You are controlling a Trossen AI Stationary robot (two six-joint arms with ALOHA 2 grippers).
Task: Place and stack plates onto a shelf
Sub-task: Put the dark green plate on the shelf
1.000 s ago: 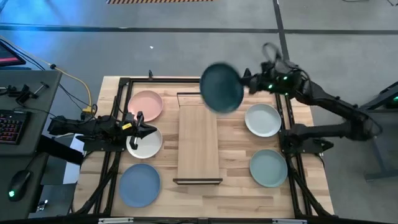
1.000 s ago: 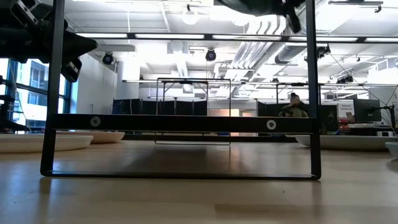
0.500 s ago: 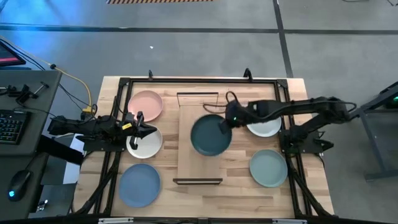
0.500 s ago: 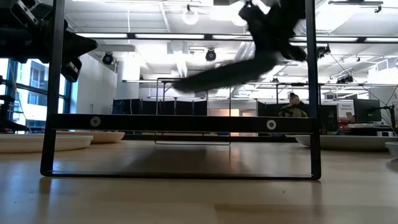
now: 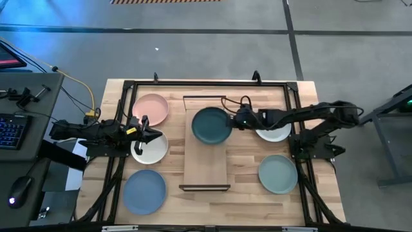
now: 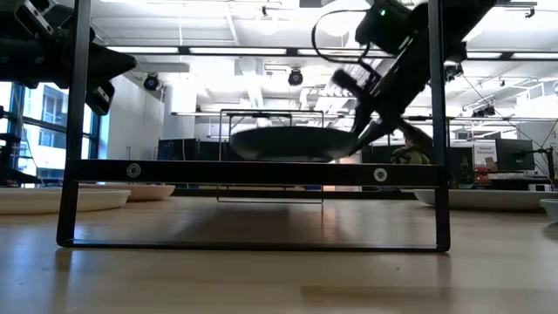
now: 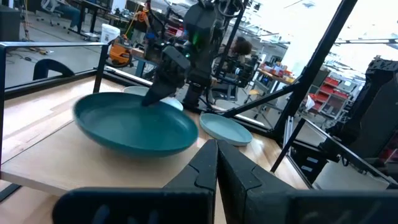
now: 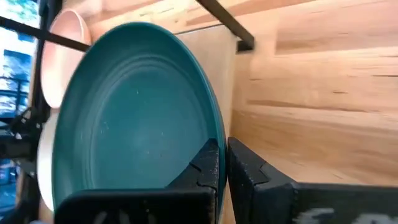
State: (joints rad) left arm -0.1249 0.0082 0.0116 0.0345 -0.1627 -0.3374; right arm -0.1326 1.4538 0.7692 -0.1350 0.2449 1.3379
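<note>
The dark teal plate [image 5: 210, 125] [image 6: 288, 144] sits level over the far half of the shelf [image 5: 206, 161], a light-wood plank with black wire end frames. My right gripper [image 5: 235, 121] [image 8: 222, 163] is shut on the plate's right rim. My left gripper [image 5: 159, 135] [image 7: 216, 163] is shut and hovers over the left whitish plate [image 5: 150, 148], touching nothing. Lying flat on the tabletop are the pink plate [image 5: 151, 108], the blue plate [image 5: 144, 191], the sage green plate [image 5: 278, 174] and the right whitish plate [image 5: 273, 129], which is partly under the right arm. My right gripper pinches the teal plate's rim [image 8: 214, 134] on the side toward the table's right, one finger on each face. The fingers [image 6: 362, 131] come from the right, slanting down. The plate is level at the shelf plank; the frame's bar hides whether its base touches.
The shelf's black wire frames stand at its far end [image 5: 205, 98] and near end [image 5: 205, 187]. The near half of the plank is bare wood. A black rail frame [image 5: 122, 129] borders the tabletop. A desk with a keyboard [image 5: 13, 129] lies beyond the left edge.
My right gripper brought the teal plate down from high above the shelf's far end. It swung out over the middle of the plank, then drew back toward the far end. The plate went from tilted to level. The left arm kept still.
</note>
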